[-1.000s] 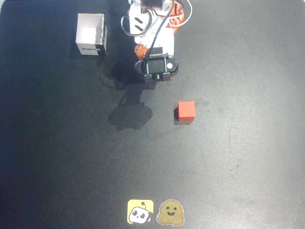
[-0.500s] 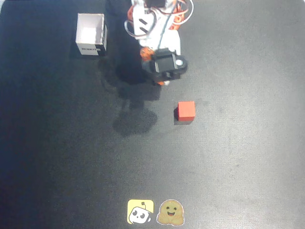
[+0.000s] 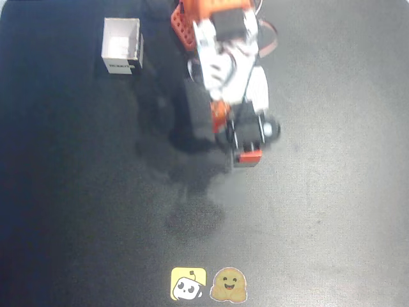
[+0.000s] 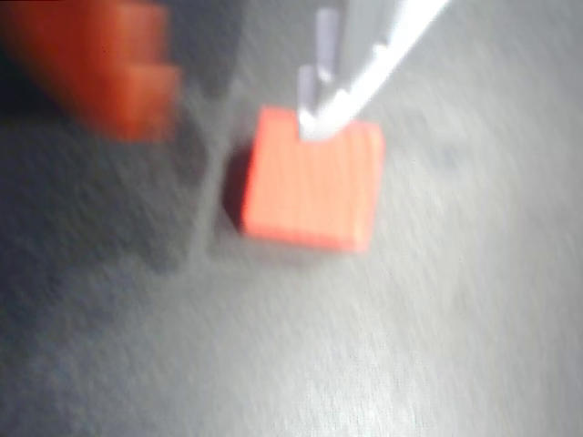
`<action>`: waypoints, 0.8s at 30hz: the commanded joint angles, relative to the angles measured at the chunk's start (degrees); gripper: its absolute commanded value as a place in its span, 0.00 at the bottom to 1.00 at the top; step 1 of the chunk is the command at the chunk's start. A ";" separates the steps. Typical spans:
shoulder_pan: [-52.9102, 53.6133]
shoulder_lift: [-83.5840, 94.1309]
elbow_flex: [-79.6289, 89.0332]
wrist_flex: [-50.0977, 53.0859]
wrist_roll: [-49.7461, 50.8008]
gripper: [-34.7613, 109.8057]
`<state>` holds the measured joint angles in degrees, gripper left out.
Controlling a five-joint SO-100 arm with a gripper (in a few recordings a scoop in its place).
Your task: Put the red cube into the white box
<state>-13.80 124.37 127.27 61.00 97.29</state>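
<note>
Red cube [image 3: 248, 157] on dark counter [image 3: 332, 211], gripper [image 4: 228, 82] directly above the cube, jaws apart, white box [image 3: 121, 46] well apart from the cube

Dark matte table [image 3: 332, 211], soft shadows; two cartoon stickers [image 3: 208, 284] at bottom edge.
</note>
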 commanded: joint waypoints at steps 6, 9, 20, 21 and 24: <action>-2.37 -15.21 -8.79 -8.00 3.78 0.42; -2.90 -18.46 -8.70 -11.34 4.48 0.42; -2.90 -17.14 2.20 -22.59 5.54 0.41; -3.08 -16.88 2.90 -23.12 5.63 0.41; -2.81 -15.29 4.31 -23.55 5.36 0.41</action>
<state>-16.61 105.91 131.40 38.50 102.66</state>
